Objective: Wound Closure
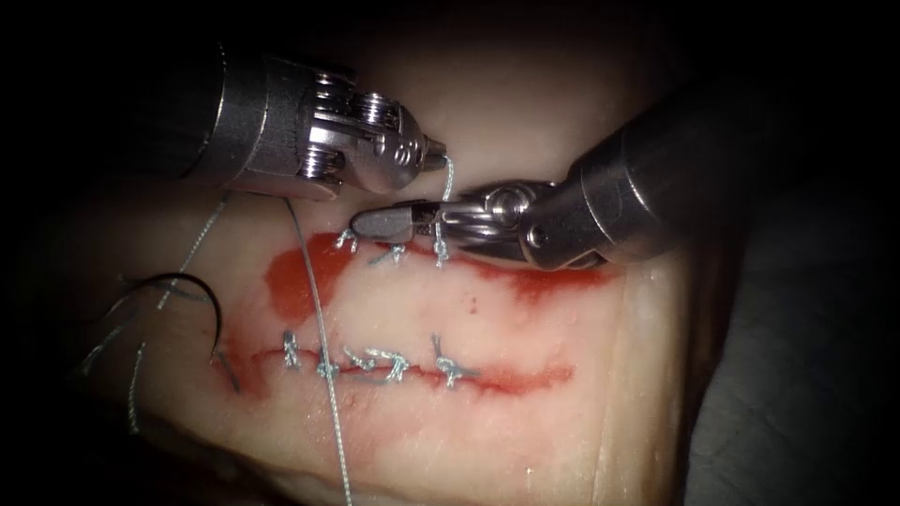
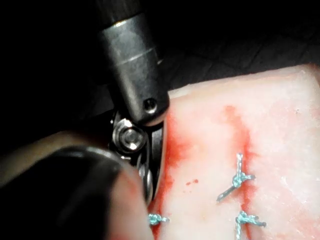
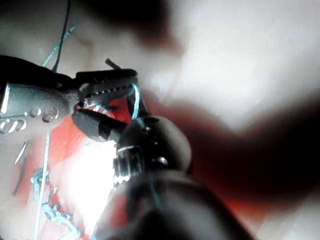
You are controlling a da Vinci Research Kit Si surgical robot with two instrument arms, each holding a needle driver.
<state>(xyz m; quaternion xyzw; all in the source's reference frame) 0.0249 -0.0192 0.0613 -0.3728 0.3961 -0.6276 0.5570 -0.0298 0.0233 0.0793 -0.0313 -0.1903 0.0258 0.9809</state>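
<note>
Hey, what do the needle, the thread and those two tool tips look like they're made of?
Needle: thin dark curved wire, probably steel, lying free left of the cuts.
Thread: pale blue-grey, twisted look at the knots, likely braided fibre.
Left tool, holding the thread: bright polished metal.
Right tool, open around it: metal, duller and darker at the tip.

The one bit of writing I can make out sits on the metal body of the left tool (image 3: 107, 107), out at about nine o'clock in the right wrist view: a stamped "S", the rest unreadable.
</note>
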